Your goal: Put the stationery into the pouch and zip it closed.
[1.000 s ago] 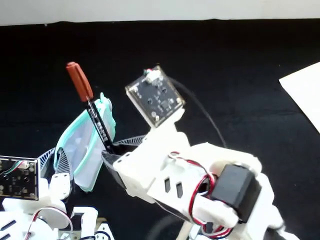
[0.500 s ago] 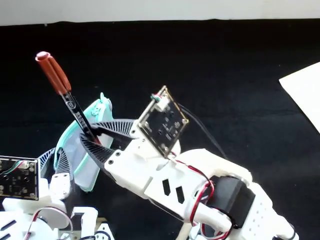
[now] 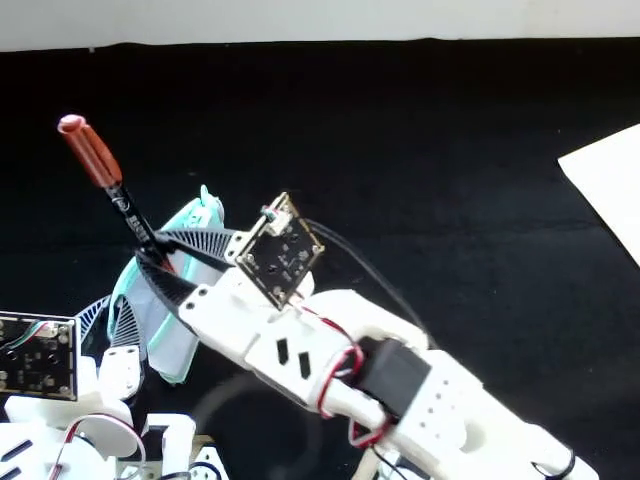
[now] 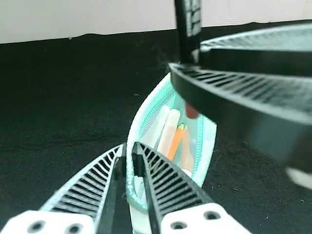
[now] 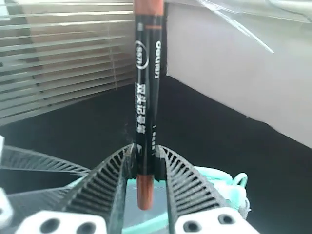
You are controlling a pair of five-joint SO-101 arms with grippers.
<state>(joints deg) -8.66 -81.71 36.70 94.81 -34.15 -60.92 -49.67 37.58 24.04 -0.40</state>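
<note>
The left gripper [image 4: 129, 148] pinches the pouch [image 4: 146, 117] rim at near left, likely to hold it open. The right gripper's [image 5: 145, 161] 2 fingers clamp the marker [image 5: 146, 97], tip at that mouth.

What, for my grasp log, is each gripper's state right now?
Left gripper: shut on the pouch edge.
Right gripper: shut on the marker.

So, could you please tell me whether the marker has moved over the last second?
Yes. In the high view the marker, held in the right gripper, has swung left: its top now lies past the pouch's left edge, not above it.
</note>
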